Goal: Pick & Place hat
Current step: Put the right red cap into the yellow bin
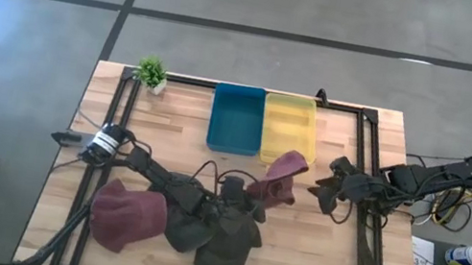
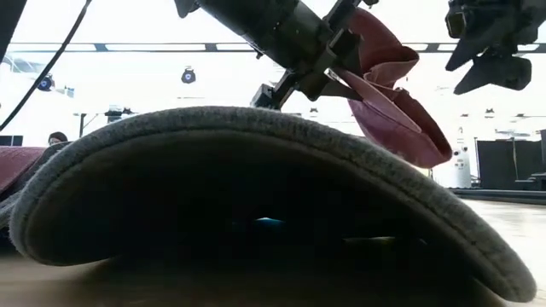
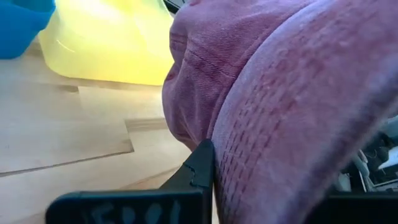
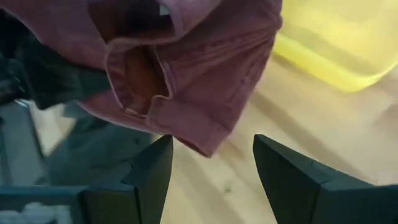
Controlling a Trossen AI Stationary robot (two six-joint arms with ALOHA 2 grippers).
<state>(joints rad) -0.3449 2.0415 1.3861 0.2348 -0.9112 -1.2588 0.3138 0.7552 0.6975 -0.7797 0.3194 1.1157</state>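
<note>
A maroon hat (image 1: 281,177) hangs in the air in front of the yellow bin (image 1: 288,128), held by my left gripper (image 1: 250,196), which is shut on it. It fills the right half of the left wrist view (image 3: 280,93). In the low view the hat (image 2: 394,107) hangs well above the table. My right gripper (image 4: 211,165) is open, just right of the hat (image 4: 186,74) and apart from it; it also shows in the high view (image 1: 327,188) and the low view (image 2: 490,51). My left gripper pinches the maroon hat between its two fingers at the hat's cloth edge (image 3: 233,155), on the side toward the table's near left. One dark finger (image 3: 199,167) lies against the cloth. The hat is lifted clear, its free part (image 2: 409,136) drooping below the gripper.
A second maroon hat (image 1: 126,216) and two dark olive hats (image 1: 213,236) lie on the near part of the table under the left arm; one olive brim (image 2: 256,170) fills the low view. A blue bin (image 1: 236,118) sits beside the yellow one, a small plant (image 1: 151,72) at the far left.
</note>
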